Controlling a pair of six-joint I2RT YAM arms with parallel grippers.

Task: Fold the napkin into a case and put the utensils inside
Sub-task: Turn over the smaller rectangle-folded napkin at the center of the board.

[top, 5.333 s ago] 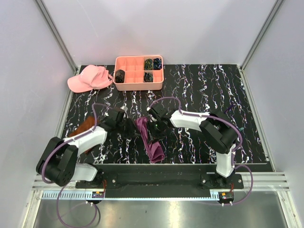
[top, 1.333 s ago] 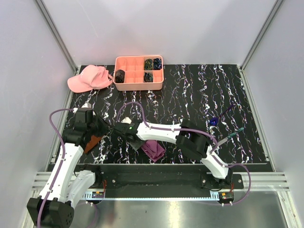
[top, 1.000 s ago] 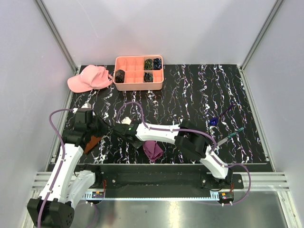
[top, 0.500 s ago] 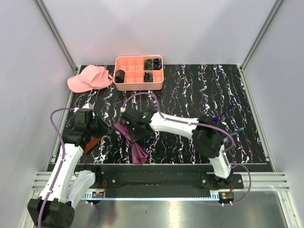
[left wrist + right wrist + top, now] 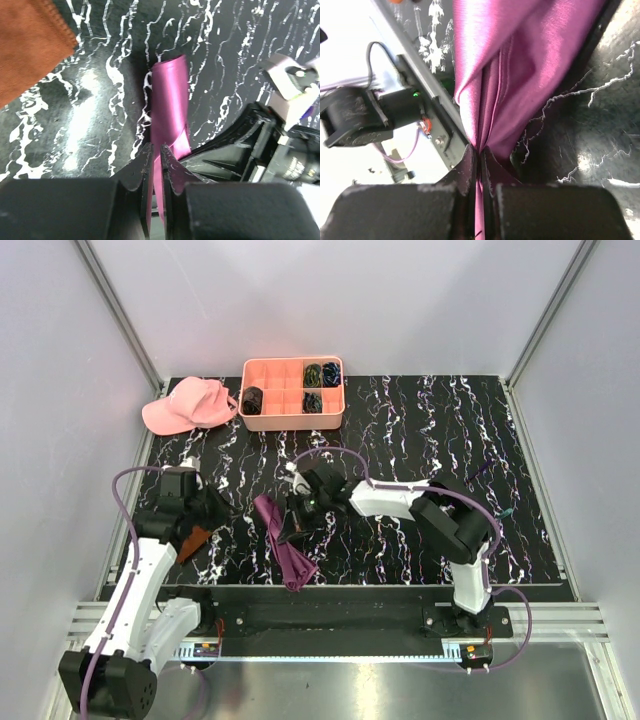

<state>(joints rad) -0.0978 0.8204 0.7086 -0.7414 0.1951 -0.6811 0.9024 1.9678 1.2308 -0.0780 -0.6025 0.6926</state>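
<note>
1. Both arms are near the napkin (image 5: 287,548), a bunched strip on the table (image 5: 420,420) in front of the bases. The right gripper (image 5: 479,150) pinches a fold tightly. The left gripper (image 5: 154,152) shows a narrow slit and grips nothing.
2. Take a free corner with the left gripper and spread the cloth flat before you fold it.
3. You cannot find the corners, and the right arm mostly hides the utensils (image 5: 486,469).

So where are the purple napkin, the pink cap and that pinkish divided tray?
napkin (image 5: 291,560): top view, lower part of the bunched cloth.
pink cap (image 5: 190,403): top view, on its crown.
tray (image 5: 292,422): top view, on its near wall.
</note>
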